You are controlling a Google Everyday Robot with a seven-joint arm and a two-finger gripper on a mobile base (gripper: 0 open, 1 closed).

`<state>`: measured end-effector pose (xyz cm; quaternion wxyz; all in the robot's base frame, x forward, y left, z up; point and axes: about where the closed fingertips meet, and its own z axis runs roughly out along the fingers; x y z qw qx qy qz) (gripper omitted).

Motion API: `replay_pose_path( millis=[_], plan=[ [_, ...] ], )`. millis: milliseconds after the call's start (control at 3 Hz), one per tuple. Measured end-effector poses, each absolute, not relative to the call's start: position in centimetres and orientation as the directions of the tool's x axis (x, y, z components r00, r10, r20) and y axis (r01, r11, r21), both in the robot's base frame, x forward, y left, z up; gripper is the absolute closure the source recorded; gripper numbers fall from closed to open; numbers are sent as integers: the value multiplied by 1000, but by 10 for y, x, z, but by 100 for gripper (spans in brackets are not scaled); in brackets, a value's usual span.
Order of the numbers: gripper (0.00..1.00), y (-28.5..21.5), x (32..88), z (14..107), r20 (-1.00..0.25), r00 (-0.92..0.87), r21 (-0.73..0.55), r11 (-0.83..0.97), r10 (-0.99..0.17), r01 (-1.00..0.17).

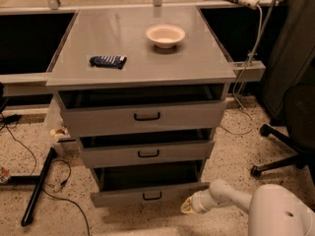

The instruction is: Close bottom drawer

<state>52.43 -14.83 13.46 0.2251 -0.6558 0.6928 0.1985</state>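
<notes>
Three grey drawers are sitting under the table (162, 65), each one partly pulled out. The bottom drawer (118, 196) is standing lowest, just above the speckled floor (147, 220), and is showing a dark opening behind its flat grey front. Its small dark bar handle (152, 196) is sitting at the middle of that front. The middle drawer (147, 154) and the top drawer (142, 116) are standing above it, each showing a narrower gap.

The tool (188, 206) is reaching in from the lower right on a white arm (231, 196) and is sitting low, at the right end of the bottom drawer front. Whether the tool is touching the front cannot be told, but the tool is closed.

On the table, a pale bowl (165, 35) is resting toward the rear, and a dark blue packet (108, 61) is lying well apart from it on the left side. An office chair (290, 127) is standing to the right of the cabinet, and black cables (61, 181) are trailing over the floor on the left
</notes>
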Motion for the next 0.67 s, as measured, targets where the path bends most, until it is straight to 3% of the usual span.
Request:
replay_pose_path(
  millis=[333, 667],
  plan=[
    [100, -168, 595, 140, -535, -56, -70, 111, -843, -991],
    [100, -169, 598, 141, -532, -58, -75, 115, -845, -991]
  ],
)
